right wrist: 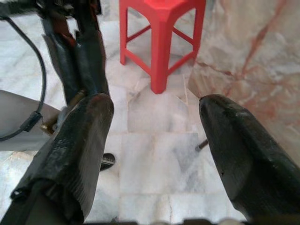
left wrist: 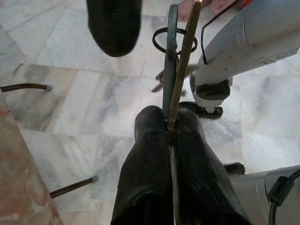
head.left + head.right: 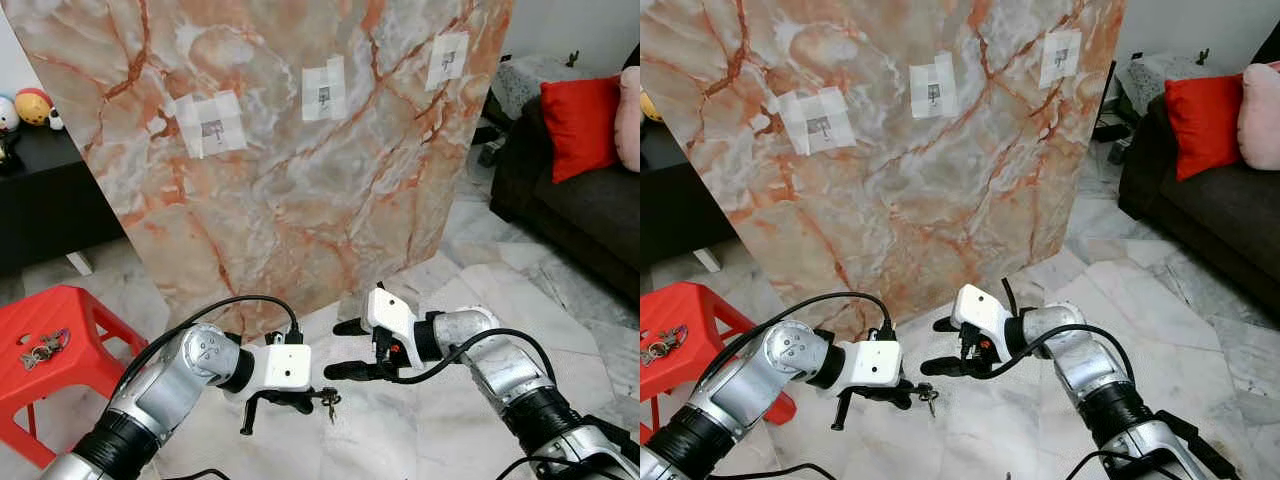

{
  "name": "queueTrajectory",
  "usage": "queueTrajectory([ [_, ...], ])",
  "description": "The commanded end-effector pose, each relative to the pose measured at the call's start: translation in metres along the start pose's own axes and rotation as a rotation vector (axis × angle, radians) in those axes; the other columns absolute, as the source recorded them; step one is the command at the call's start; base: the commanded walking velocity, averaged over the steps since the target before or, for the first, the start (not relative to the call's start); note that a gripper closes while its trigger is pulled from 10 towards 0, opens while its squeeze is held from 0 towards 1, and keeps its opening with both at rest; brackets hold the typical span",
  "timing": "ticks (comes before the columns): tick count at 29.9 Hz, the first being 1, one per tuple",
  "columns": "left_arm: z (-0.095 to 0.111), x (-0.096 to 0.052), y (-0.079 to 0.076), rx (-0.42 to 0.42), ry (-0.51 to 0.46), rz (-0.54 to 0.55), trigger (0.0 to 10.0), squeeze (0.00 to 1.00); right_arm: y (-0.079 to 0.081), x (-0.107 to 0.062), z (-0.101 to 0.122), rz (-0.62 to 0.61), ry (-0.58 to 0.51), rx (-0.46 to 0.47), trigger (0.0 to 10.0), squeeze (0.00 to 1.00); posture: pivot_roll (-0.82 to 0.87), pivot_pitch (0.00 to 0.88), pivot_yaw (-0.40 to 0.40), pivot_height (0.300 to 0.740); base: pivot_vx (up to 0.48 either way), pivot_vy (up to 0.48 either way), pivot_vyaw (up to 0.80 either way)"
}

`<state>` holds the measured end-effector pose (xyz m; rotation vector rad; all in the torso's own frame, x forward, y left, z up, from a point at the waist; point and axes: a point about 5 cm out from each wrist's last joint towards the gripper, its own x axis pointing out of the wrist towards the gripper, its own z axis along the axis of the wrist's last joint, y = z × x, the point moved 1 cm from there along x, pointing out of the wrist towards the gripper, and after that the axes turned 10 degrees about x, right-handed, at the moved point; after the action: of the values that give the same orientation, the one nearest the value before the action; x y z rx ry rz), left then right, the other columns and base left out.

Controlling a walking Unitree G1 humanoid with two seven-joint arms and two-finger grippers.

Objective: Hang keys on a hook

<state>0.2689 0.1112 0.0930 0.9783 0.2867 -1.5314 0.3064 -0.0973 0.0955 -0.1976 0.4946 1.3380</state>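
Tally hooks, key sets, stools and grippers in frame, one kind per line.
Taped hooks on the marble board: 3
Key sets: 2, one in the left gripper, one on the red stool
Red stool: 1
Grippers: 2, left gripper, right gripper
Total: 8

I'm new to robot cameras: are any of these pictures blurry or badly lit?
Eye views: evenly lit, sharp. Left wrist view: the keys pinched in the left gripper are crisp. Right wrist view: the right gripper fingers look soft, the red stool clearer.
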Motion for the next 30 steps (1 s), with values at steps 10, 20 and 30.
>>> queueTrajectory([
  [10,0.0057,0.0021,0.0003,0.021,-0.012,-0.015,10.0,0.00,0.0032,-0.0007,0.0057,0.039,-0.049,0.014,10.0,0.00,0.02,0.070,-0.013,0.740,0.000,0.000,0.00],
  [20,0.0087,0.0023,0.0015,0.025,-0.020,-0.016,10.0,0.00,0.0055,0.0018,0.0048,0.070,-0.083,0.072,10.0,0.00,0.03,0.071,-0.011,0.740,0.000,0.000,0.00],
  [30,0.0112,0.0026,0.0046,0.032,-0.027,-0.010,10.0,0.00,0.0063,0.0032,0.0015,0.089,-0.086,0.131,10.0,0.00,0.03,0.071,-0.011,0.740,0.000,0.000,0.00],
])
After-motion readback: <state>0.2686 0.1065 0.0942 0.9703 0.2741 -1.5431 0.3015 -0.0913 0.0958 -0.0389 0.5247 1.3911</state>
